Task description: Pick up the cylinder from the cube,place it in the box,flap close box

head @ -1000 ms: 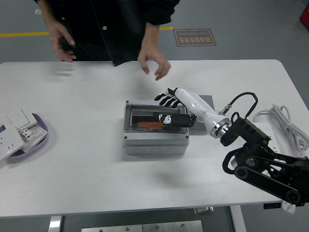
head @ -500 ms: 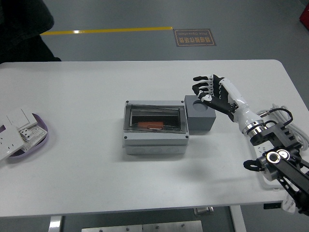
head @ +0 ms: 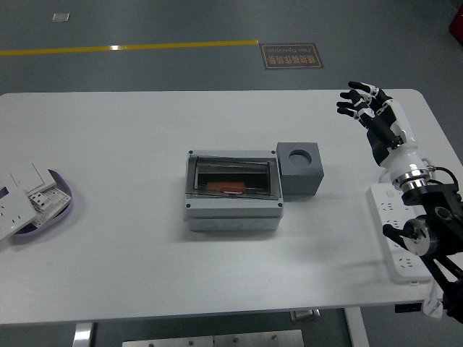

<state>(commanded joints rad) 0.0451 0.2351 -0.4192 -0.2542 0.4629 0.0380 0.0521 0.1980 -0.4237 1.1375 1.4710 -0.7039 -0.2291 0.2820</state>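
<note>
Since half a second ago the right hand (head: 369, 108) has swung away from the cube (head: 299, 170), out to about two o'clock on the table (head: 130, 130) near its far right corner; its fingers are spread and hold nothing; the person seen a second ago at the far side is gone.

An orange cylinder (head: 226, 189) lies on its side inside the box (head: 231, 199), showing through the clear lid, which looks already down; the cube stands touching the box's right wall at three o'clock, its round socket empty. By that, the task looks essentially done; the sensible finish is to keep the hand clear and high, and only press the lid's front edge flat if it sits proud, which cannot be told from here.

The box is grey moulded plastic, rectangular, with corner screws; the cube is matte dark grey; the cylinder smooth and short; the table plain white.

At nine o'clock a purple dish (head: 43, 206) holds white switch plates (head: 22, 191); at four o'clock lies a white power strip (head: 394, 231).
</note>
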